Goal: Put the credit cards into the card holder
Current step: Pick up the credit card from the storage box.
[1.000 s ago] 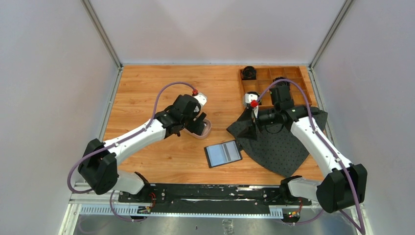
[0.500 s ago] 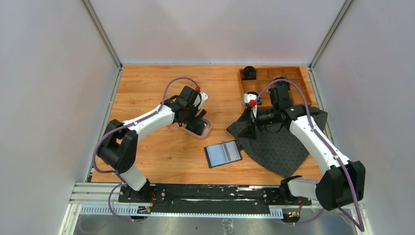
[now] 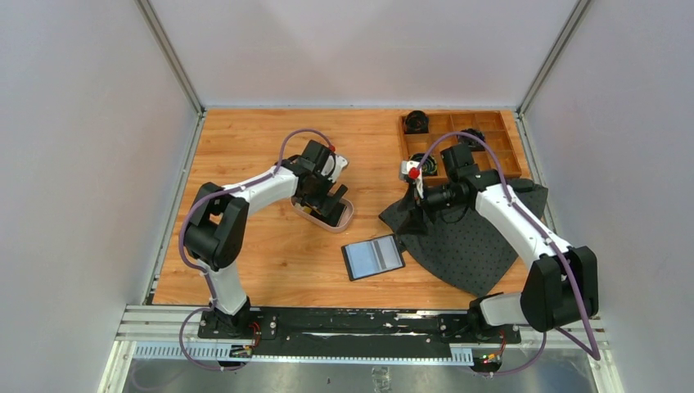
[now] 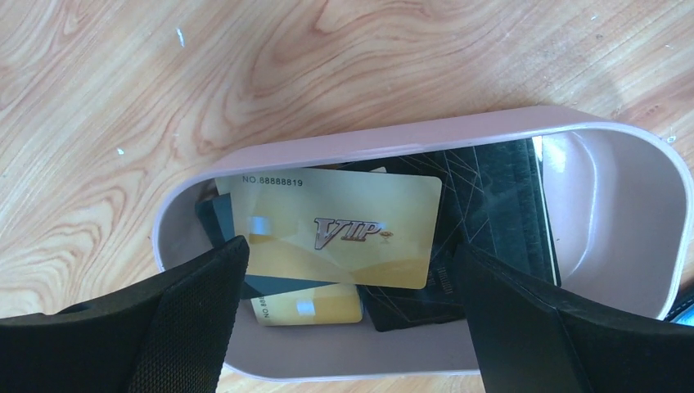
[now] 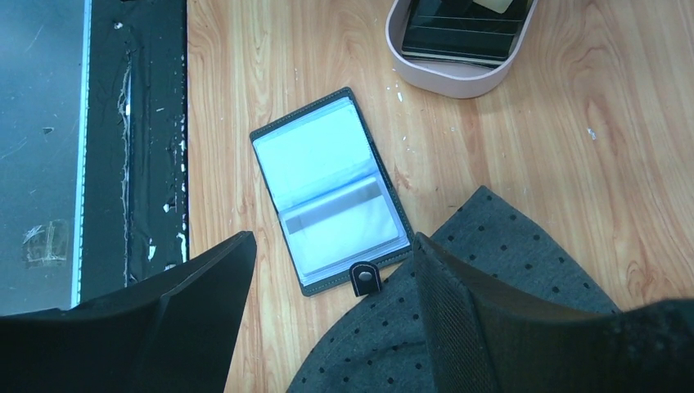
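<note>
Several credit cards lie stacked in an oval pale-rimmed tray (image 4: pixel 368 139) (image 3: pixel 349 215): a gold VIP card (image 4: pixel 335 225) on top, a second gold card (image 4: pixel 307 304) under it, black cards (image 4: pixel 491 205) to the right. My left gripper (image 4: pixel 352 327) (image 3: pixel 331 208) hangs open just over the tray, one finger on each side of the stack, holding nothing. The card holder (image 3: pixel 373 256) (image 5: pixel 331 192) lies open and flat on the wood, its clear slots up. My right gripper (image 5: pixel 331 270) (image 3: pixel 416 218) hovers open above it, at the cloth's edge, with nothing in it.
A dark dotted cloth (image 3: pixel 475 237) (image 5: pixel 491 270) lies right of the card holder, touching its snap tab (image 5: pixel 365 278). A wooden compartment box (image 3: pixel 462 135) stands at the back right. The black base rail (image 5: pixel 155 123) runs along the table's near edge.
The left arm has folded up at its elbow while its gripper stayed over the tray. The right wrist has shifted slightly left, and the card holder has not moved.
</note>
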